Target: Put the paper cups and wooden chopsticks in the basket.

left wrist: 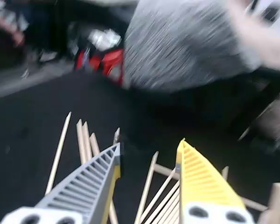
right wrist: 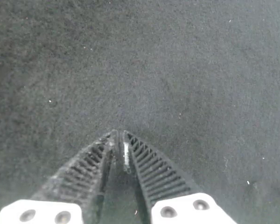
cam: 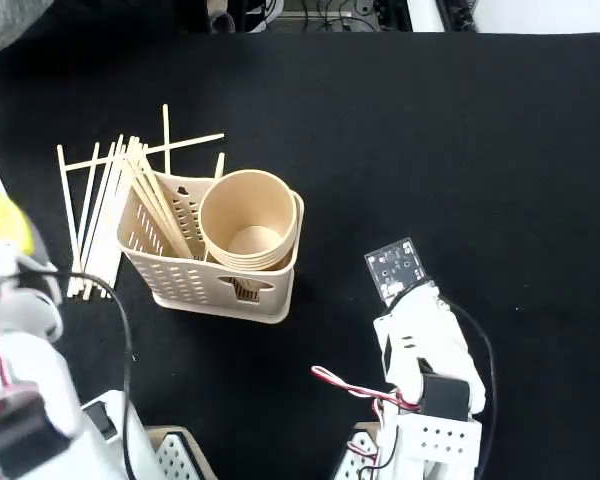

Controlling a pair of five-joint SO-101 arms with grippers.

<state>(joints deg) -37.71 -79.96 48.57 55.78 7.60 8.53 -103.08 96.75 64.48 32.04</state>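
A beige slotted plastic basket [cam: 208, 288] stands left of centre on the black cloth-covered bench [cam: 460, 150]. A stack of tan paper cups [cam: 248, 215] sits upright in its right half, nested so they take up one spot. That part of the task looks done. A bundle of pale wooden chopsticks [cam: 163, 208] leans in the basket's left half, their far ends propped over its far-left rim, probably because they are too long to lie flat inside.

More loose wooden chopsticks [cam: 88, 215] lie scattered on the bench just left of the basket, some crossing near its far side. These are what is left to collect.

The left gripper [left wrist: 149, 154], with one grey and one yellow finger, hangs over these sticks with its jaws apart and nothing between them, which looks like a pose for picking up another one.

The right gripper [right wrist: 119, 137] has its fingers together and empty. It is over bare bench to the near right, well away from the basket, and seems parked out of the way.
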